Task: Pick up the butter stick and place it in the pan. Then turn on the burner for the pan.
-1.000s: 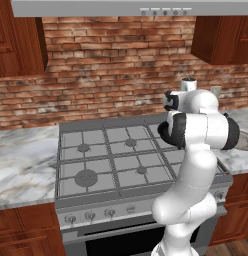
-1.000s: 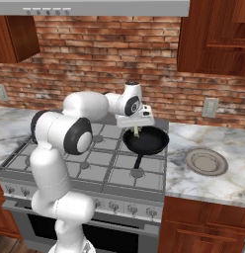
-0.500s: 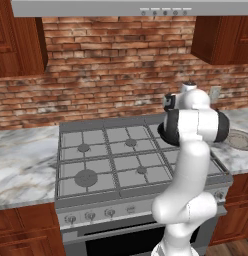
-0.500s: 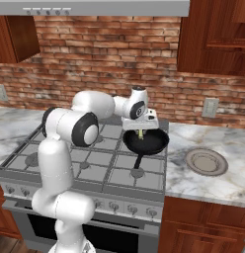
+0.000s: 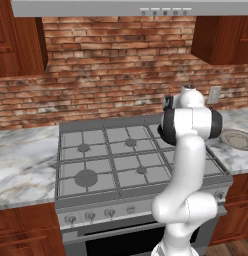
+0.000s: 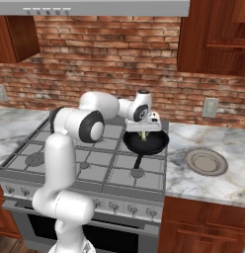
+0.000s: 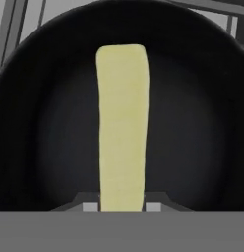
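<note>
The black pan [image 6: 155, 145] sits on the right side of the stove, its handle [image 6: 138, 160] pointing toward the front. My gripper [image 6: 142, 129] hangs just above the pan's bowl, shut on the butter stick [image 6: 143, 135]. In the hand view the pale yellow butter stick [image 7: 121, 128] runs straight out from between the fingertips [image 7: 89, 205] over the pan's dark floor [image 7: 193, 138]. Whether the stick's far end touches the pan I cannot tell. My own arm [image 5: 188, 125] covers the pan in the left base view.
A round grey plate [image 6: 207, 162] [image 5: 237, 139] lies on the marble counter right of the stove. Control knobs [image 6: 114, 208] [image 5: 90, 215] line the stove's front panel. Grates [image 5: 106, 160] cover the other burners, with a brick wall behind and a hood above.
The arm has reached further right and the hand has dropped lower over the pan, carrying the butter stick with it. The jaws have stayed shut.
</note>
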Available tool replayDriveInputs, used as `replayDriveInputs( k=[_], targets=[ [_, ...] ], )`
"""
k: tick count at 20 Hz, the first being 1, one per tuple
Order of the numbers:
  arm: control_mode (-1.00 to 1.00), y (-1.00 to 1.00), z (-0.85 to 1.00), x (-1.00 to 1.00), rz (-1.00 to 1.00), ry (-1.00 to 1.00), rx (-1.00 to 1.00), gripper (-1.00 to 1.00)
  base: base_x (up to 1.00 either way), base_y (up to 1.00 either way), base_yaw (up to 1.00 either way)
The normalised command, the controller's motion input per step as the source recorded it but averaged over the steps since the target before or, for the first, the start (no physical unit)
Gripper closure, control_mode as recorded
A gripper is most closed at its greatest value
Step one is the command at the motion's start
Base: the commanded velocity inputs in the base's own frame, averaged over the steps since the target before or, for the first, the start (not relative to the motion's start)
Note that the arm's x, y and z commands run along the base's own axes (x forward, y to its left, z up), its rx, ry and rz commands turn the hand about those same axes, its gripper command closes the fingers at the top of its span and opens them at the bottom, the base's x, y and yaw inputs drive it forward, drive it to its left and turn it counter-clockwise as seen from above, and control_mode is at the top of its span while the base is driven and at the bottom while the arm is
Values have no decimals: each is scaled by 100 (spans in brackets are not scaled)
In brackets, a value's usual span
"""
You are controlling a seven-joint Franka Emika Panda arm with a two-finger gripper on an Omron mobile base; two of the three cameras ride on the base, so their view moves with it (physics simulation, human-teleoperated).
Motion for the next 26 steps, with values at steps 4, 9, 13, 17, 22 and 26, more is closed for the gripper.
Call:
replayDriveInputs(
  k=[4, 9, 13, 17, 22, 26],
  targets=[
    [-100, -10, -31, 13, 0, 0, 0, 100, 0, 0, 0],
    [-100, -6, -22, 11, 0, 0, 0, 100, 0, 0, 0],
    [-100, 0, -16, 3, 0, 0, 0, -100, 0, 0, 0],
    [-100, 0, -1, 0, 0, 0, 0, -100, 0, 0, 0],
    [-100, 0, 0, 0, 0, 0, 0, -100, 0, 0, 0],
    [-100, 0, 0, 0, 0, 0, 0, -100, 0, 0, 0]
  ],
)
